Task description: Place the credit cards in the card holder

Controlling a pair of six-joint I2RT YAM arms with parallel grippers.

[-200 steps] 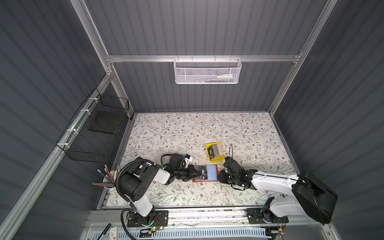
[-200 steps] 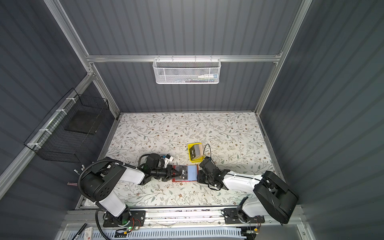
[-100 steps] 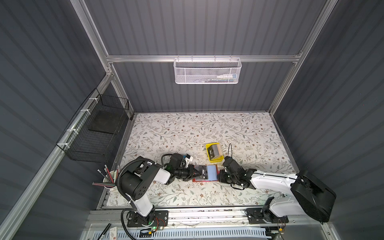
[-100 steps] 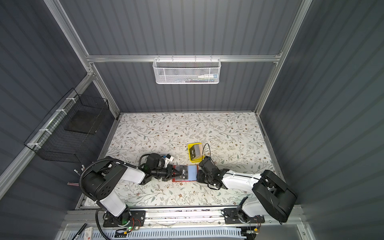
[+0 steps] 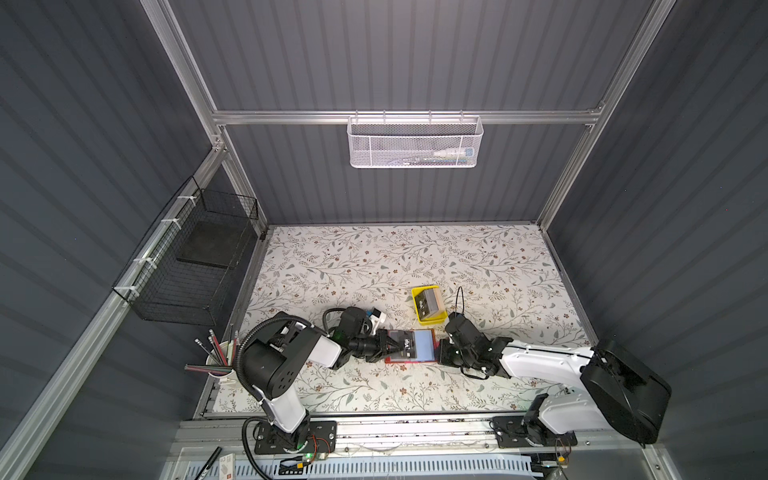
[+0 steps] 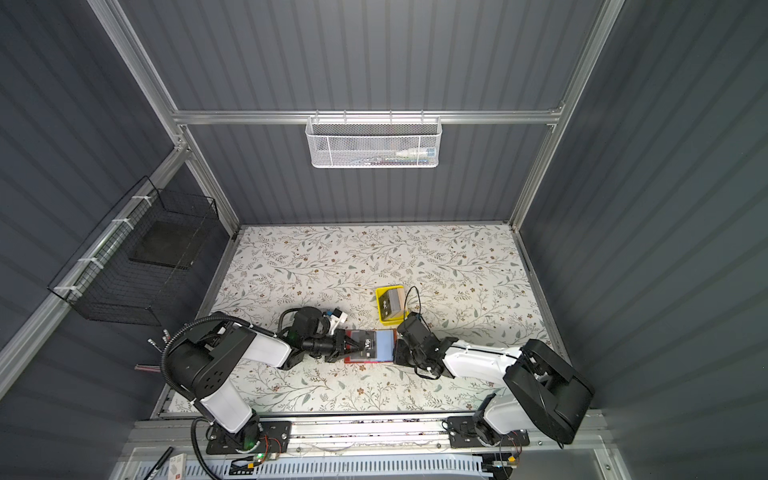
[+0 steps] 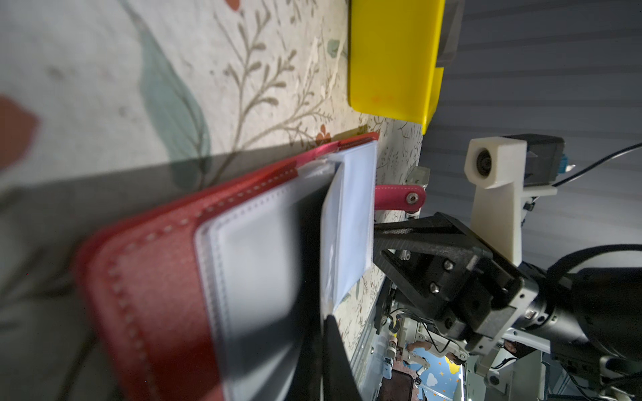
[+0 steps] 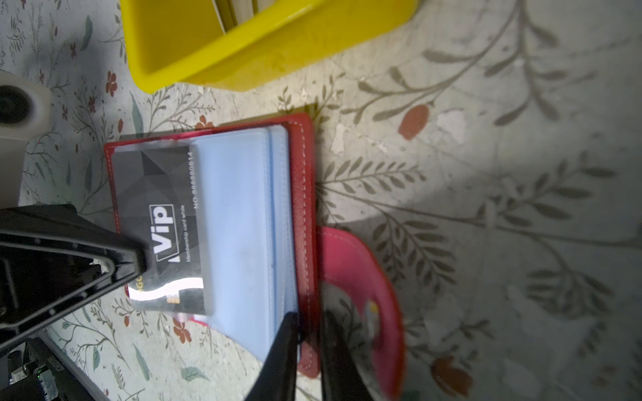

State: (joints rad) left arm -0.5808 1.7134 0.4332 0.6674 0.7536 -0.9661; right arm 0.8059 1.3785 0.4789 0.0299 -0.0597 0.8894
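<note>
Closed booth: grey ribbed walls (image 5: 415, 54) on three sides, aluminium frame (image 5: 407, 117) along corners and back. White mesh basket (image 5: 413, 145) hangs on the back rail with small items inside, too small to tell what. Black wire basket (image 5: 195, 266) is strapped to the left rail, a dark slab in it. Cup of pencils (image 5: 220, 361) stands at the table's front-left corner.

Table (image 5: 374, 257) is covered with a pale floral print of leaves and small red flowers; in the right wrist view it looks scuffed and stained. Most of it is bare.

Card holder (image 5: 424, 345) lies open and flat near the front middle, between the two arms, with its snap strap (image 8: 364, 270) sticking out on the right arm's side. Yellow tray (image 5: 432, 321) sits just behind it, apart from it, with other cards (image 5: 430, 301) standing inside.

Left gripper (image 5: 388, 345) has its jaws clamped on the black VIP card (image 8: 156, 194), which lies over the holder's left page, its far end under the clear pocket. Right gripper (image 8: 309, 333) has its jaws pinched on the holder's red cover edge at the strap side.
</note>
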